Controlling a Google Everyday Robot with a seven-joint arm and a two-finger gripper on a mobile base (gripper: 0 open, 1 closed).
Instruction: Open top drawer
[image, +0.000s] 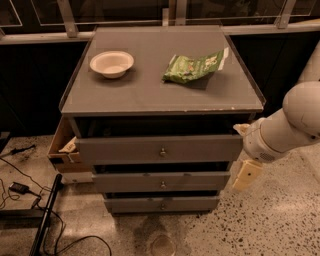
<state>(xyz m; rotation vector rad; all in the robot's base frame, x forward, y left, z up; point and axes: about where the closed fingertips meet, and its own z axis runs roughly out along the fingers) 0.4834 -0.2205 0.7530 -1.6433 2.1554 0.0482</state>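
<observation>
The top drawer (125, 149) is the widest grey front of the cabinet, with a small round metal knob (162, 151) at its centre. It stands pulled out a little, with a dark gap showing between it and the cabinet top. Two shorter grey drawer fronts (161, 182) sit below it, each with a like knob. My gripper (246, 174) hangs at the end of the white arm (292, 125), just off the right end of the top drawer and level with the middle drawer. It holds nothing that I can see.
On the grey cabinet top (150, 90) are a white bowl (111, 63) and a green snack bag (195, 66). A cardboard box (62, 150) sits against the cabinet's left side. Cables (20, 187) and a dark pole (45, 215) lie on the speckled floor at left.
</observation>
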